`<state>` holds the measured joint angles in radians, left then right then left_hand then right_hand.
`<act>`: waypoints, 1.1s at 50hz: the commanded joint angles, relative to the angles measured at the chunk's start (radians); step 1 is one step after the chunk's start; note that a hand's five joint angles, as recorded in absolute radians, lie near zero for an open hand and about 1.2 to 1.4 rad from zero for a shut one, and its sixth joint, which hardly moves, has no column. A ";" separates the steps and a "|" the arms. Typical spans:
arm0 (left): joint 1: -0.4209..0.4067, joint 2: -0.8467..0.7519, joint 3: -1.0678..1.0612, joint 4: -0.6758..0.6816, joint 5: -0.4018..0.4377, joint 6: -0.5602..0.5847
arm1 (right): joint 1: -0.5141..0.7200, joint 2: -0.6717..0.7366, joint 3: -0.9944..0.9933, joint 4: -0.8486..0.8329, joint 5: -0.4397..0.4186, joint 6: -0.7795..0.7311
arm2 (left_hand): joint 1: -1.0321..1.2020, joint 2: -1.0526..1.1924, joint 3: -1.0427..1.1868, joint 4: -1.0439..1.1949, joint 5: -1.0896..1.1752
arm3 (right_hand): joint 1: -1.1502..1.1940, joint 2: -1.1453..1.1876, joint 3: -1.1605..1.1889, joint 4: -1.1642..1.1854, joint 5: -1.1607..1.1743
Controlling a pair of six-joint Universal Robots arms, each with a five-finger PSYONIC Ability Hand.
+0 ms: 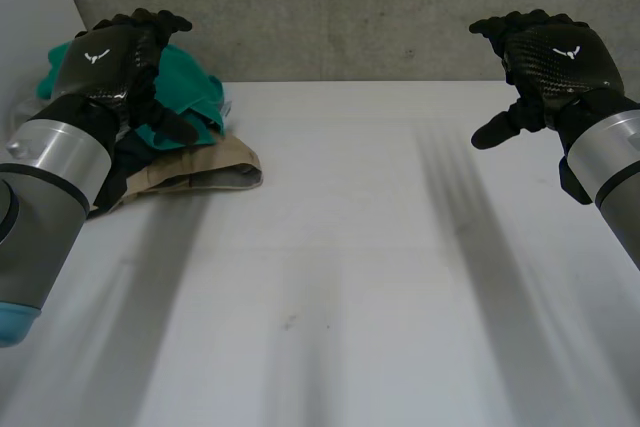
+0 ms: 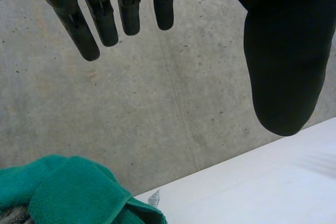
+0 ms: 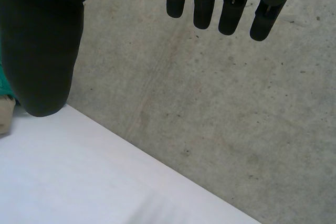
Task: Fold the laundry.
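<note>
A pile of laundry lies at the table's far left corner: a green cloth on top, a tan garment under it and some dark cloth beside. My left hand hovers over that pile, open, its fingers straight and holding nothing. The green cloth lies below its fingertips in the left wrist view. My right hand hangs open above the table's far right, with its fingers straight and empty.
The white table stretches bare from the pile to the right side. A grey concrete wall rises directly behind the table's far edge. A white panel stands at the far left behind the pile.
</note>
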<state>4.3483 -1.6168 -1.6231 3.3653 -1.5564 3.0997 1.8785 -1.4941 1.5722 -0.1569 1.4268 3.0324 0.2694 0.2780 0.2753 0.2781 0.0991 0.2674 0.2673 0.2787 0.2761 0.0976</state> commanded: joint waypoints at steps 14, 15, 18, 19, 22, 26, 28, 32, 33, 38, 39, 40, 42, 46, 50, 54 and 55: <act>0.118 -0.374 0.342 0.043 0.004 0.282 | -0.006 0.005 0.002 -0.003 -0.003 -0.004 | -0.015 -0.023 -0.021 -0.024 -0.019 | -0.093 -0.093 -0.104 -0.102 -0.098; 0.128 -0.403 0.360 0.051 0.006 0.313 | -0.006 0.005 0.003 -0.003 -0.003 -0.004 | -0.012 -0.021 -0.018 -0.021 -0.016 | -0.093 -0.093 -0.104 -0.102 -0.098; 0.143 -0.511 0.431 0.078 0.007 0.428 | -0.006 0.012 0.006 -0.003 -0.003 -0.017 | -0.018 -0.026 -0.024 -0.026 -0.022 | -0.093 -0.093 -0.104 -0.102 -0.098; 0.145 -0.535 0.446 0.086 0.007 0.457 | -0.004 0.015 0.006 -0.003 -0.003 -0.021 | -0.018 -0.026 -0.024 -0.026 -0.022 | -0.093 -0.093 -0.104 -0.102 -0.098; 0.149 -0.619 0.492 0.126 0.007 0.580 | -0.006 0.026 0.008 0.000 -0.002 -0.041 | -0.012 -0.021 -0.018 -0.021 -0.016 | -0.093 -0.093 -0.104 -0.102 -0.098; 0.154 -0.701 0.528 0.178 0.013 0.683 | -0.004 0.032 0.009 0.000 -0.002 -0.056 | 0.070 0.061 0.064 0.061 0.066 | -0.093 -0.093 -0.104 -0.102 -0.098; 0.157 -0.736 0.551 0.198 0.015 0.697 | -0.002 0.037 0.009 0.000 -0.002 -0.060 | 0.239 0.231 0.234 0.231 0.235 | -0.093 -0.093 -0.104 -0.102 -0.098; 0.152 -0.749 0.557 0.204 0.053 0.694 | -0.004 0.055 0.009 0.000 -0.002 -0.063 | 0.816 0.807 0.810 0.807 0.812 | -0.093 -0.093 -0.104 -0.102 -0.098; 0.148 -0.746 0.555 0.207 0.056 0.689 | -0.004 0.060 0.008 0.000 -0.002 -0.063 | 1.022 1.014 1.016 1.014 1.018 | -0.093 -0.093 -0.104 -0.102 -0.098; 0.085 -0.611 0.508 0.217 0.055 0.584 | -0.007 0.067 0.002 0.000 -0.002 -0.063 | 1.127 1.118 1.121 1.118 1.123 | -0.093 -0.093 -0.104 -0.102 -0.098; 0.062 -0.527 0.476 0.221 0.055 0.521 | -0.007 0.066 0.002 0.000 -0.002 -0.063 | 1.127 1.118 1.121 1.118 1.123 | -0.093 -0.093 -0.104 -0.102 -0.098; 0.051 -0.490 0.462 0.224 0.055 0.493 | -0.007 0.066 0.000 0.000 -0.002 -0.063 | 1.127 1.118 1.121 1.118 1.123 | -0.093 -0.093 -0.104 -0.102 -0.098; 0.033 -0.425 0.436 0.230 0.055 0.438 | -0.010 0.066 0.000 0.000 -0.002 -0.063 | 1.127 1.118 1.121 1.118 1.123 | -0.093 -0.093 -0.104 -0.102 -0.098; -0.036 -0.287 0.390 0.229 0.059 0.282 | -0.012 0.064 -0.003 0.000 -0.002 -0.061 | 1.127 1.118 1.121 1.118 1.123 | -0.093 -0.093 -0.104 -0.102 -0.098; -0.117 -0.242 0.361 0.221 0.073 0.160 | -0.012 0.061 -0.003 0.000 -0.002 -0.061 | 1.127 1.118 1.121 1.118 1.123 | -0.093 -0.093 -0.104 -0.102 -0.098; -0.130 -0.274 0.356 0.215 0.064 0.171 | -0.012 0.061 -0.003 0.002 -0.003 -0.061 | 1.127 1.118 1.121 1.118 1.123 | -0.093 -0.093 -0.104 -0.102 -0.098; -0.127 -0.291 0.362 0.212 0.064 0.178 | -0.012 0.061 -0.003 0.002 -0.003 -0.061 | 0.848 0.840 0.842 0.840 0.844 | -0.093 -0.093 -0.104 -0.102 -0.098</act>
<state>4.2425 -1.8617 -1.2611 3.5872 -1.4882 3.2803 1.8668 -1.4317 1.5688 -0.1562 1.4248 2.9716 1.1727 1.1929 1.1878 1.1969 0.9692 0.2322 0.2107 0.2101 0.2094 0.0423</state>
